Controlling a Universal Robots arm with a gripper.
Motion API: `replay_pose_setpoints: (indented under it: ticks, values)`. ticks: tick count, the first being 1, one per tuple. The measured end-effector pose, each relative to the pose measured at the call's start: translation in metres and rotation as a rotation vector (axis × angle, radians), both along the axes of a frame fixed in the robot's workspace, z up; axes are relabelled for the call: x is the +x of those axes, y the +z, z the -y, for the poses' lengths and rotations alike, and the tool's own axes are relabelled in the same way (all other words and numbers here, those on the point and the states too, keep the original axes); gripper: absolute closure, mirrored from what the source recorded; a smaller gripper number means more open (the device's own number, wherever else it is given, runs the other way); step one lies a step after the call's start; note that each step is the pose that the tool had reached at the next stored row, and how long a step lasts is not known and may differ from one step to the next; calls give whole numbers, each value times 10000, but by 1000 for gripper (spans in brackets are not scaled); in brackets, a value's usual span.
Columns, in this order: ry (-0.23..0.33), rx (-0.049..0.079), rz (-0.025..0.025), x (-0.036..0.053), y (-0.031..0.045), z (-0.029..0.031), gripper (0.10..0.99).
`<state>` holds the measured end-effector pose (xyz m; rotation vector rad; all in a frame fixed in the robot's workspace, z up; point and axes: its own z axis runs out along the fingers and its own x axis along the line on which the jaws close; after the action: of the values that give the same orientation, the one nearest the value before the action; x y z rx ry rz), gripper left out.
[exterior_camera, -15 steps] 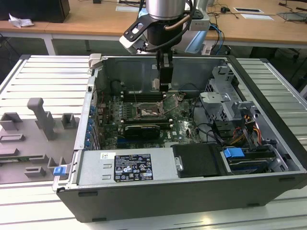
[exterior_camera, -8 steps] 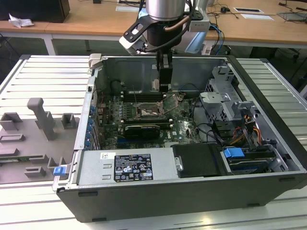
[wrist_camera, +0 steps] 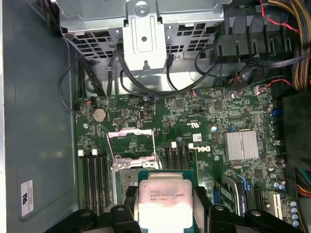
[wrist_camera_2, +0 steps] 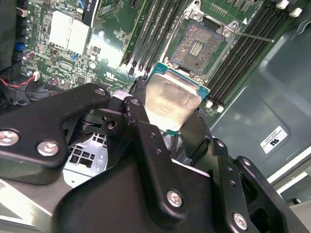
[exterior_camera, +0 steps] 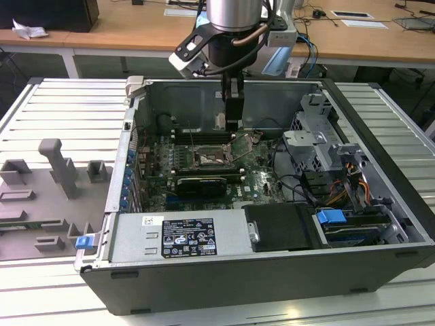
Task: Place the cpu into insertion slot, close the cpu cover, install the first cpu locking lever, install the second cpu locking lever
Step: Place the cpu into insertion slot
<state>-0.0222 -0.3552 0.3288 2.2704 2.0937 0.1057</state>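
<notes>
While my gripper hangs over the board, its fingers are clamped on the cpu (held by its edges). I see the slot bare just beyond it, cover swung open.

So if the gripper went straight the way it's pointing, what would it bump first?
Probably the green board right beside the open insertion slot, maybe the slot itself; depth is hard to judge. The cpu held in the gripper would touch first.

Pale wooden desks behind, ribbed metal worktable (grey, slatted), evenly lit
</notes>
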Motion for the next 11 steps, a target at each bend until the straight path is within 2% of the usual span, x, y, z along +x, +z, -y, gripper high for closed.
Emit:
replay_pose_setpoints:
  ticks: [11]
  values:
    - [-136, 0, 0, 0, -34, 0, 553]
